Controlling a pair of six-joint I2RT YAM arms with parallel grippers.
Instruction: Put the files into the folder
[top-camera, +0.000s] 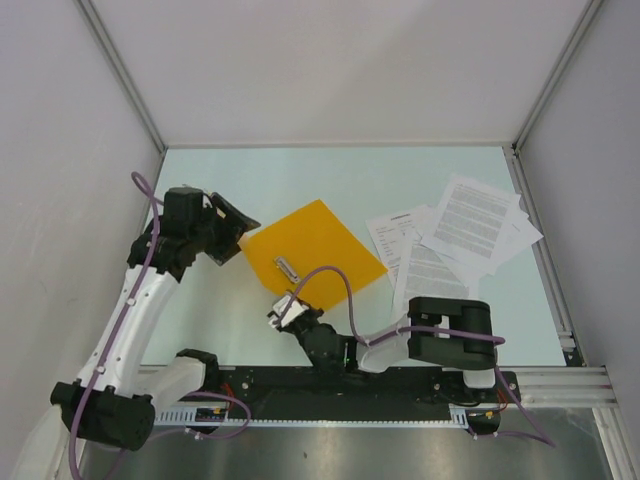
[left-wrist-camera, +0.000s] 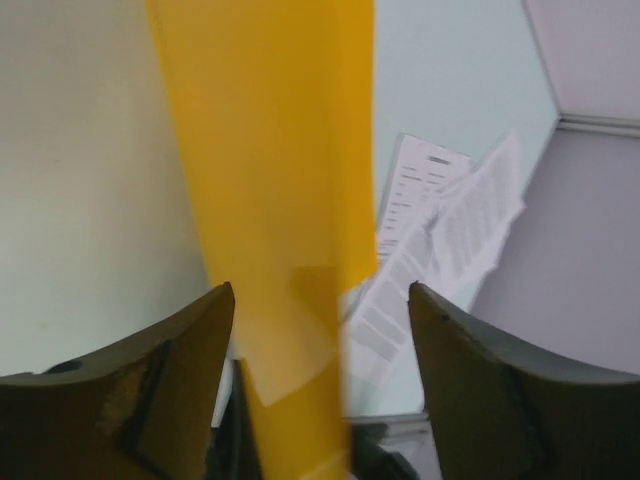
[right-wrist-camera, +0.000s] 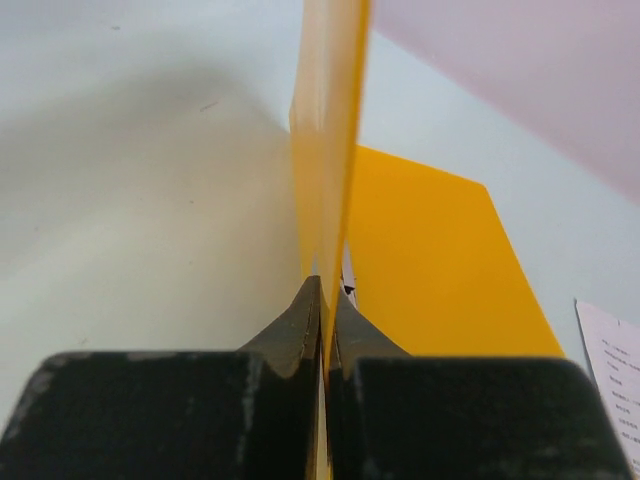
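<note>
While right tool (right-wrist-camera: 325, 285) clamps folder (right-wrist-camera: 440, 250) edge, left tool (left-wrist-camera: 320, 295) wide open

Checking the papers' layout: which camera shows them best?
The top view: the papers lie fanned right of the folder. The left wrist view shows them blurred behind the folder; the right wrist view catches only one corner.

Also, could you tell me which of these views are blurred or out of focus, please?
Left wrist: the folder, close to the lens, is smeared and soft, and the files behind it are slightly blurred. Right wrist: the near folder edge is out of focus. Top external: evenly lit and sharp.
</note>
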